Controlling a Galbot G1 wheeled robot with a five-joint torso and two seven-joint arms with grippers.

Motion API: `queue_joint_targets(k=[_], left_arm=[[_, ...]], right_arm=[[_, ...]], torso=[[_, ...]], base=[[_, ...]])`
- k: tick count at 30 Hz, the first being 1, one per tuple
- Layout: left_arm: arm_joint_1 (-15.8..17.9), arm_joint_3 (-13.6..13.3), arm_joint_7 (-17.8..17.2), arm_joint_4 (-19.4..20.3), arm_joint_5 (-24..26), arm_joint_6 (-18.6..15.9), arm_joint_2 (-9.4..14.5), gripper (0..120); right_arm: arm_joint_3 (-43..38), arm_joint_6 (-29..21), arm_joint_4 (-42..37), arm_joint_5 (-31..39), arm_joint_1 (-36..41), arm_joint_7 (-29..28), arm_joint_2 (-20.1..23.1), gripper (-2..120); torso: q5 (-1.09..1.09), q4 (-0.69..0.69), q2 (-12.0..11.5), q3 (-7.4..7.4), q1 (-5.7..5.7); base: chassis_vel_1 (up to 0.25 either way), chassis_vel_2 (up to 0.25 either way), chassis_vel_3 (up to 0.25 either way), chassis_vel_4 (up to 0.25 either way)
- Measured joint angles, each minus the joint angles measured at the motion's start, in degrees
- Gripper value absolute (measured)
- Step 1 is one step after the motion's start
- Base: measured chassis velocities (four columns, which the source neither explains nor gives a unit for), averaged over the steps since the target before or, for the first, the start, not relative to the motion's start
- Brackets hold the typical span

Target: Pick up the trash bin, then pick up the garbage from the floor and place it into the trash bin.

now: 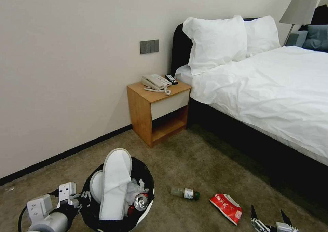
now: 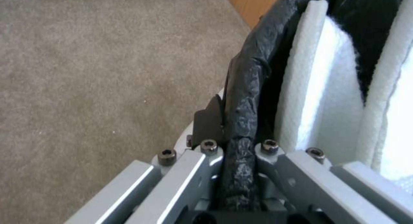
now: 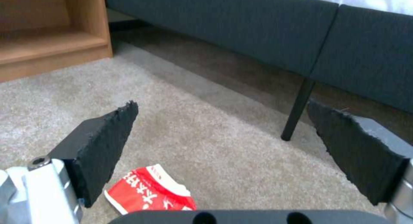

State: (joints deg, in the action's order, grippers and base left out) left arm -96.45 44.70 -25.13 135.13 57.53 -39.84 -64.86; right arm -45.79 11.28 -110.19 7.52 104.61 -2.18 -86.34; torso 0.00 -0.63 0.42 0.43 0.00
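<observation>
We see a hotel bedroom with a beige carpet, a white bed and a wooden nightstand against the wall. Low on the left, our left claw is clamped on the rim of the trash bin, pinching the black bag folded over its edge. The bin holds two white slippers, crumpled tissues and a red can. The taller slipper stands on end and sticks up above the rim.

On the carpet to the right of the bin lies a clear bottle on its side, its dark cap pointing right. Farther right lies a red packet, flat on the floor.

Our right claw hangs low at the right, just beside the packet. Its two black pads are spread wide apart and hold nothing. Through its wrist camera the packet sits just under the left pad, with the dark bed frame beyond.
</observation>
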Motion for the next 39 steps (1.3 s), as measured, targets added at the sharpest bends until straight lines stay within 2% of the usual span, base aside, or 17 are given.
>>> queue_joint_targets(k=[21,25,27,28,29,31,35,39], left_arm=[[-0.01,0.11,0.02,0.13,-0.08,-0.05,-0.11,2],[-0.05,0.25,-0.03,0.15,-0.06,-0.09,0.01,2],[-0.13,0.31,-0.09,0.2,-0.04,-0.13,0.11,2],[-0.13,0.31,-0.09,0.2,-0.04,-0.13,0.11,2],[-0.16,0.32,-0.12,0.22,-0.04,-0.15,0.09,2],[-0.28,0.33,-0.18,0.3,-0.15,-0.18,-0.08,2],[-0.49,0.32,-0.26,0.51,-0.4,-0.22,-0.27,2],[-0.8,0.53,-0.37,0.95,-0.62,-0.34,-0.29,2]], right_arm=[[0.16,-0.37,0.47,-0.09,-0.36,0.83,1.46,100],[1.01,-3.57,0.01,0.12,-0.51,1.1,4.04,100],[1.45,-11.25,0.64,0.32,-1.42,1.45,7.75,100],[1.45,-11.25,0.64,0.32,-1.42,1.45,7.75,100],[1.85,-16.25,1.44,0.44,-2.22,1.86,9.74,100],[2.46,-20.81,2.92,1.19,-3.79,4.11,12.06,100],[3.88,-22.89,5.41,3.59,-6.25,6.94,14.38,100],[6.68,-23.29,11.57,5.38,-11.41,10.59,17.99,100]], torso=[[0.01,-0.01,0.0,0.0,0.0],[0.0,0.0,0.0,0.0,0.0],[0.0,0.01,0.0,0.0,0.0],[0.0,0.01,0.0,0.0,0.0],[0.01,0.0,0.0,0.0,0.0],[0.0,-0.01,0.0,0.0,0.0],[0.01,0.01,0.0,0.0,0.0],[0.01,0.02,0.0,0.0,0.0]], base=[[0.0,0.0,0.0,0.0],[0.0,0.0,0.0,0.0],[0.0,0.0,0.0,0.0],[0.0,0.0,0.0,0.0],[0.0,0.0,0.0,0.0],[0.0,0.0,0.0,0.0],[0.0,0.0,0.0,0.0],[0.0,0.0,0.0,0.0]])
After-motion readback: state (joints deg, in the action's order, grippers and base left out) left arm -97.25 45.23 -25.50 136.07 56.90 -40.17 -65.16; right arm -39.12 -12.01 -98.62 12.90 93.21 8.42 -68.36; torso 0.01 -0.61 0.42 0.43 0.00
